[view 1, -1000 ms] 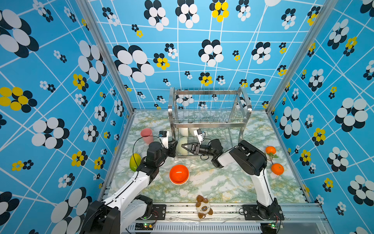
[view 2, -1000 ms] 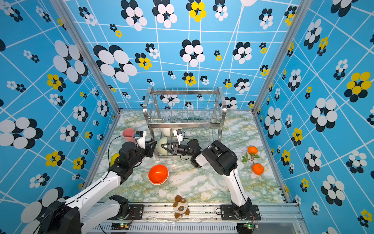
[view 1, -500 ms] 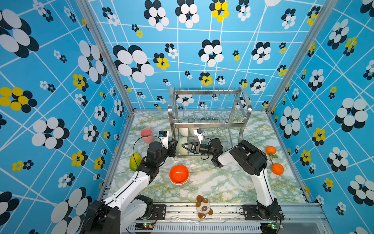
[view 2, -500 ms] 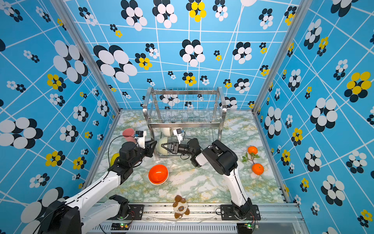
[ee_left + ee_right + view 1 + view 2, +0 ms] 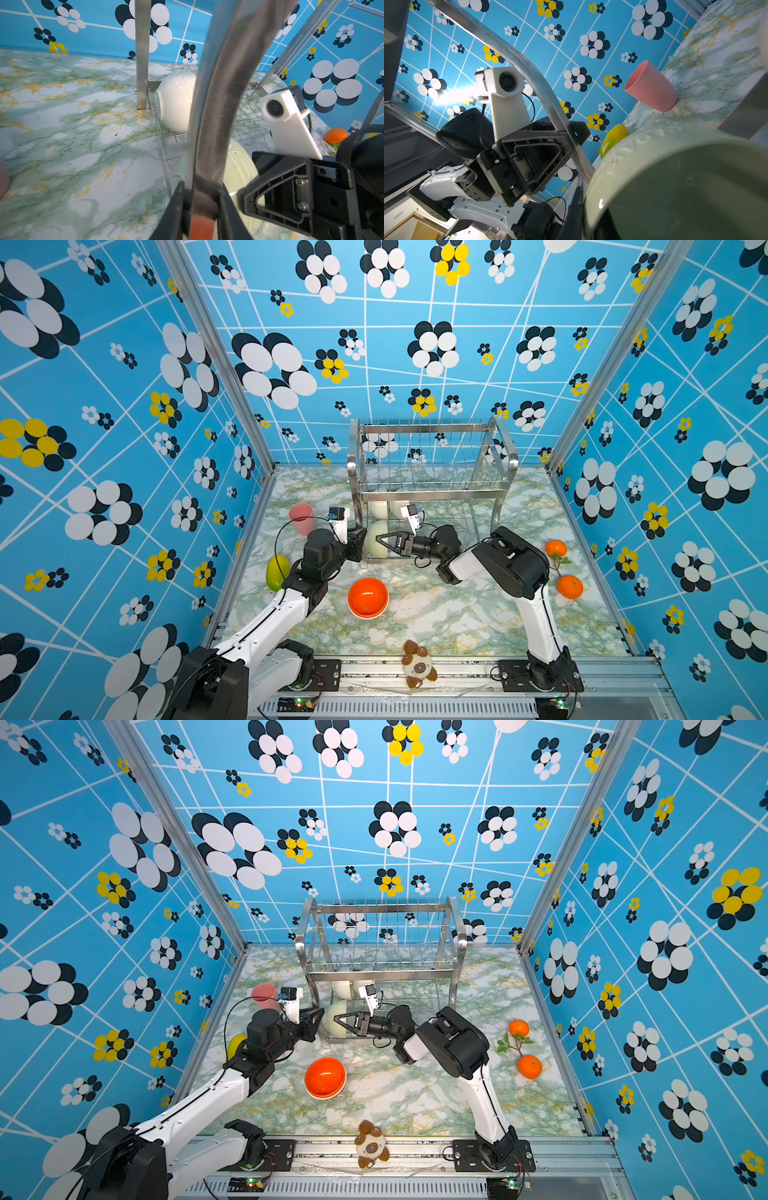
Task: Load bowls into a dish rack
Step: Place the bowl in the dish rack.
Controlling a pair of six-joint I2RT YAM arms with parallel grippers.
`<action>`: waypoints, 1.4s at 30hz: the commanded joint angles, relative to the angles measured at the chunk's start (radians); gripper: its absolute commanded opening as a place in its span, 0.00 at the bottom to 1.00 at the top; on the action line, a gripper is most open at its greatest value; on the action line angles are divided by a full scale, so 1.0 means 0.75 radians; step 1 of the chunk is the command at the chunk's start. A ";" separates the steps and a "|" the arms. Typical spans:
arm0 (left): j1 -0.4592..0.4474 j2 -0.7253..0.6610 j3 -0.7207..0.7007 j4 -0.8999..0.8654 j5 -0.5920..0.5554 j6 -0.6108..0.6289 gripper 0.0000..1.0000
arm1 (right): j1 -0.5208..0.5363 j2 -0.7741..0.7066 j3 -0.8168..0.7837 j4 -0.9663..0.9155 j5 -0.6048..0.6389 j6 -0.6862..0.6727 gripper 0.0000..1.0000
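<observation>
Moved: since a second ago the right jaws, and the green bowl (image 5: 372,552) with them, have edged a little right. The left arm (image 5: 266,614) and the other bowls lie as they did.
Right jaws: pressed together on the green bowl's rim, reaching leftward over the lower tier.
Left jaws: closed round the rack's near-left curved frame, plain in the left wrist view. I judge they are steadying it.
Green bowl: on edge at the near-left end of the lower tier, foot to the left and mouth to the right, facing the right jaws. I cannot tell whether the wires already bear its weight.
White bowls (image 5: 379,509): two, on edge in the same tier, just beyond the green bowl on its far side.
Orange bowls (image 5: 368,598): mouth up on the bench (image 5: 436,616), seemingly nested, on the near side of the rack between the two arms.
Key relation: the green bowl lies directly left of the right jaws, with its axis running left to right in line with them. The frame and the left jaws are just beyond it.
Judgement: once the jaws let go, the withdrawal should run straight right. A drift toward the far side could knock the white bowls.
Next bowl: the orange bowls sit nearer the left arm, but its jaws are occupied, so the right arm (image 5: 507,564) looks likelier to fetch them.
</observation>
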 commanded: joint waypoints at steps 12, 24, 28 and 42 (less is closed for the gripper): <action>0.004 0.032 0.063 0.028 -0.069 -0.114 0.00 | -0.091 0.081 -0.076 -0.176 -0.032 0.028 0.02; 0.003 0.040 0.066 0.028 -0.068 -0.118 0.00 | -0.119 0.074 -0.098 -0.176 -0.038 0.037 0.13; 0.002 0.040 0.070 0.023 -0.068 -0.113 0.00 | -0.134 0.073 -0.102 -0.176 -0.048 0.043 0.15; 0.001 0.032 0.068 0.022 -0.072 -0.110 0.00 | -0.144 0.057 -0.070 -0.176 -0.096 0.065 0.13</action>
